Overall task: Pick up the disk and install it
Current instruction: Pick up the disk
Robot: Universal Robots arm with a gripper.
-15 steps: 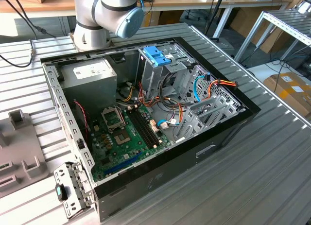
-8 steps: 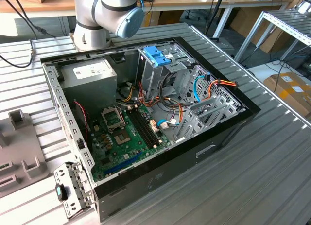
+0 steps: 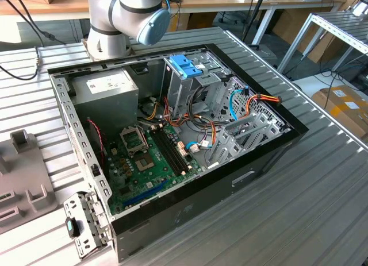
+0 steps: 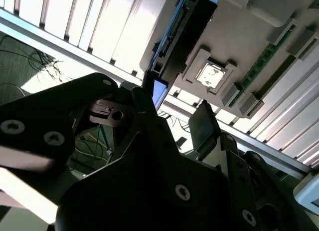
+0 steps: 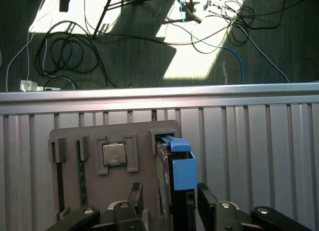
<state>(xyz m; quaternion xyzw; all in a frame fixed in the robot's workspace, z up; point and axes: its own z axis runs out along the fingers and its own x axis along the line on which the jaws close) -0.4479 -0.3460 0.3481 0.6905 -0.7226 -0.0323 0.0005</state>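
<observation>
Slatted metal surface (image 5: 259, 141) carries your disk (image 5: 182, 173), standing on edge in the slot of a grey holder (image 5: 114, 191); the tool (image 5: 169, 203) hangs open astride it. Beside the holder the surface lies bare, its rail edge (image 5: 224, 94) just past, cable-strewn floor (image 5: 124, 56) beyond.

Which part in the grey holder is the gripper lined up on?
The disk, standing on edge with blue rails, framed by the open gripper; the square chip and memory stick sit aside.
</observation>
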